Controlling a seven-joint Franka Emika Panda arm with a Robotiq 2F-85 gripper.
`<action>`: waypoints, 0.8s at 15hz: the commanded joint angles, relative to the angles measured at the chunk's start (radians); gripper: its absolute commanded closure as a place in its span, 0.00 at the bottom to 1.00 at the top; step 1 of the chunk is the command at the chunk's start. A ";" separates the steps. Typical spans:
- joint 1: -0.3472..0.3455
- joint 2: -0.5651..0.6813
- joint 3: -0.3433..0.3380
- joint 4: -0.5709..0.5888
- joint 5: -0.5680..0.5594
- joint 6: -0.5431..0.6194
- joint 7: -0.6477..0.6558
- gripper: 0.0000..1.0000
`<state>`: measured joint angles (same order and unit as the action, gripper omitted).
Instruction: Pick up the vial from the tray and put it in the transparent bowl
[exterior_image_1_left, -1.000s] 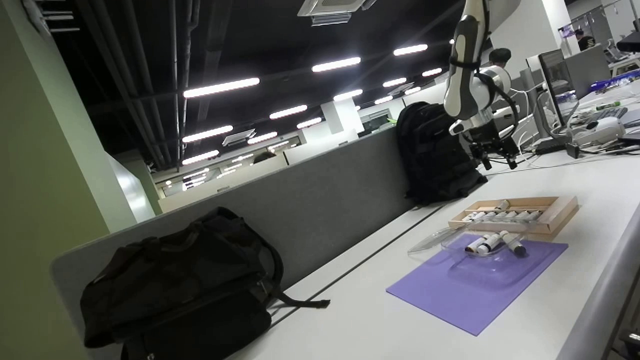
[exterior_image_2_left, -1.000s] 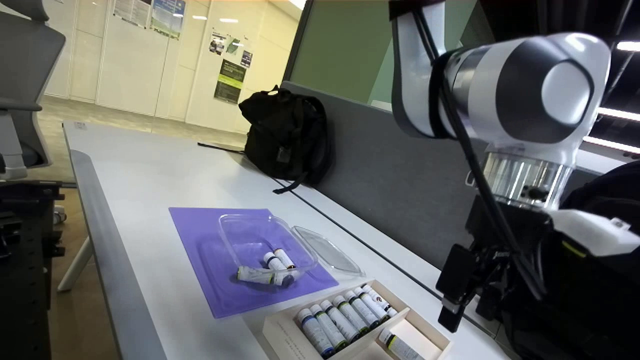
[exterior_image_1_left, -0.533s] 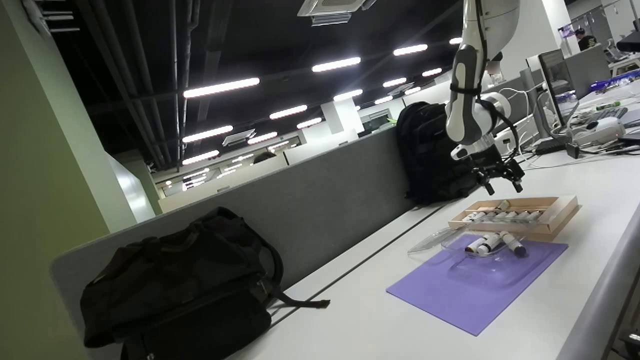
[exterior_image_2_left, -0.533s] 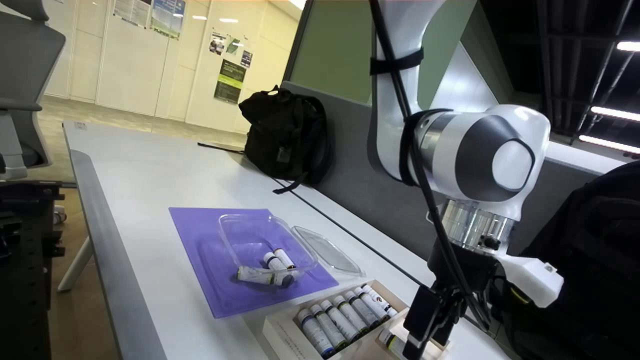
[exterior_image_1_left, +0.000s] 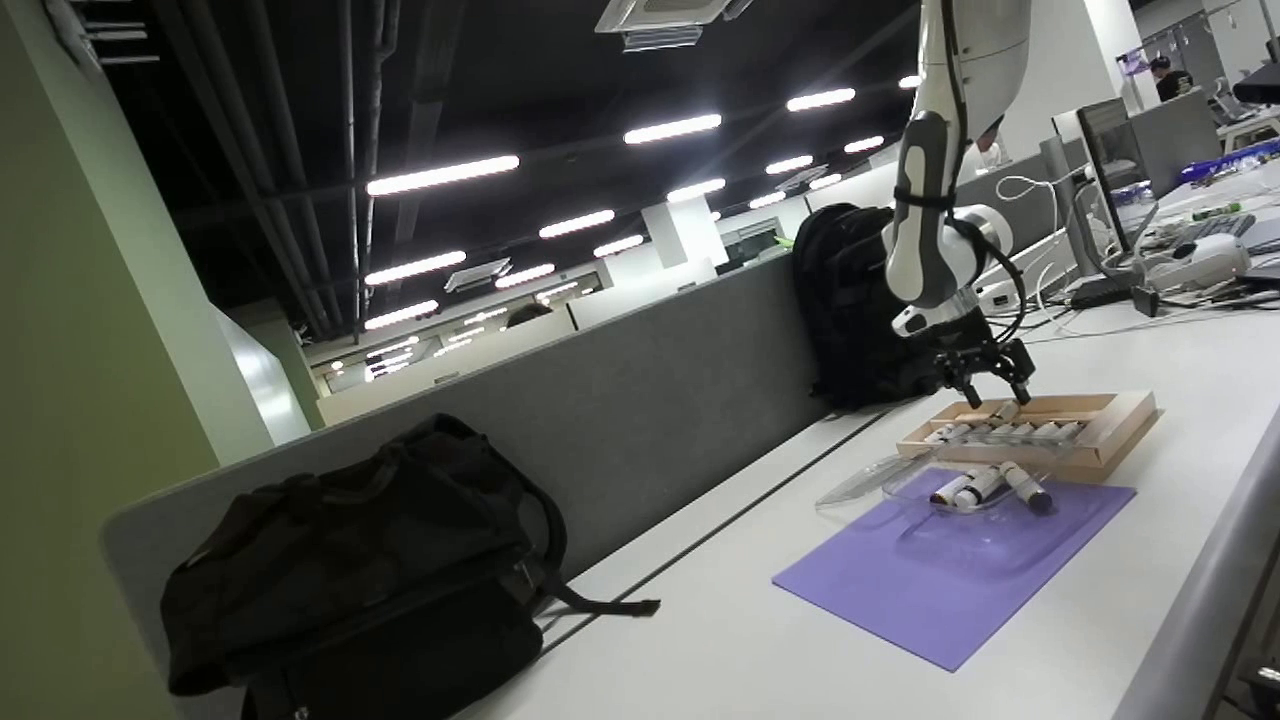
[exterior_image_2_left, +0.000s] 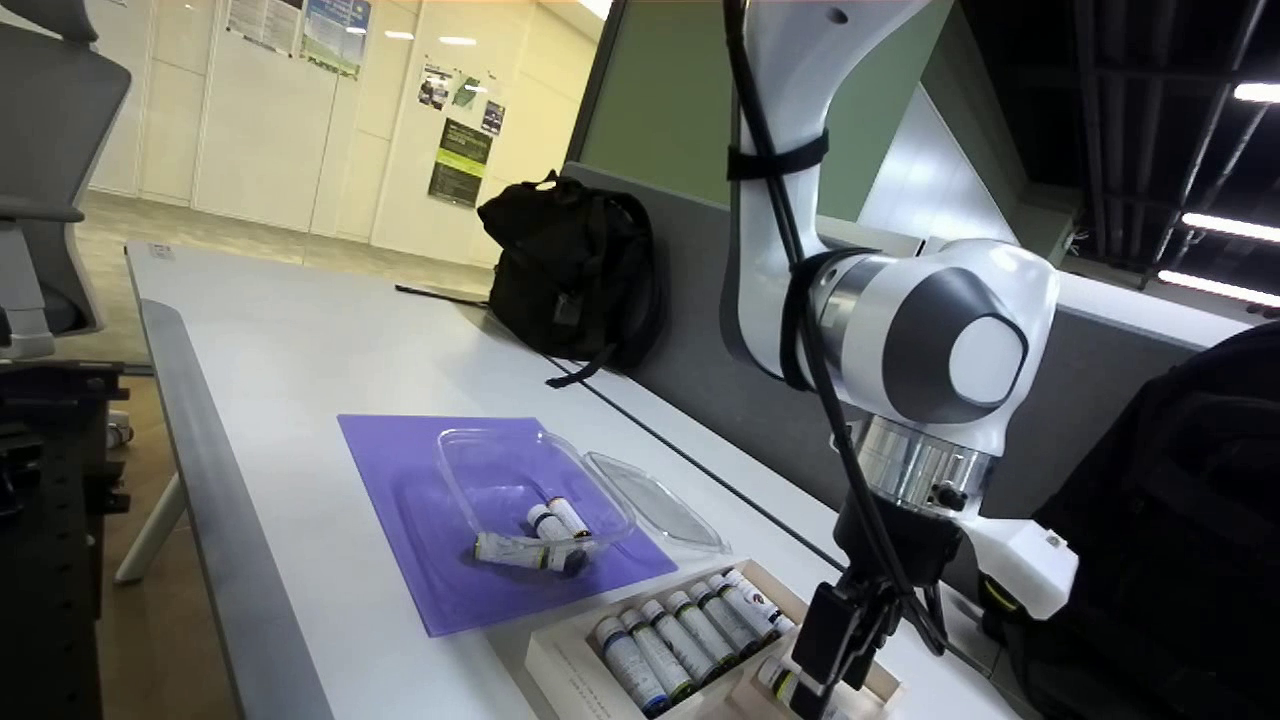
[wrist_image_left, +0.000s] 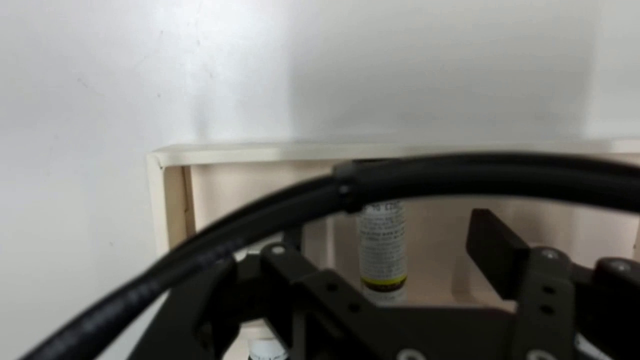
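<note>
The gripper (exterior_image_1_left: 997, 396) was found with its fingers (wrist_image_left: 495, 250) spread wide, holding nothing. In the wrist view a lone vial (wrist_image_left: 383, 240) showed between the fingertips, lying in the tray (wrist_image_left: 280, 153), partly hidden by a cable (wrist_image_left: 345, 187). A row of vials (exterior_image_2_left: 680, 640) occupied the adjoining compartment. Beyond, the transparent bowl (exterior_image_2_left: 500, 470) stood on the purple mat (exterior_image_2_left: 400, 450), containing three vials (exterior_image_2_left: 547, 523).

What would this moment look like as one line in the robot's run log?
pincer: open above tray | vial: lying in tray, not gripped | bowl: on mat, three vials inside | next: likely grasp
</note>
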<state>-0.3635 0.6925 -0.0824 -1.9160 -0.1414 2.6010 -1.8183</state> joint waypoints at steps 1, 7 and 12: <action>0.011 0.033 -0.010 0.054 -0.007 -0.008 0.041 0.46; 0.002 0.047 -0.011 0.096 0.015 -0.053 0.079 0.88; -0.015 0.043 -0.019 0.176 0.069 -0.181 0.162 0.93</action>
<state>-0.3728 0.7279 -0.0911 -1.8151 -0.0937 2.5054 -1.7291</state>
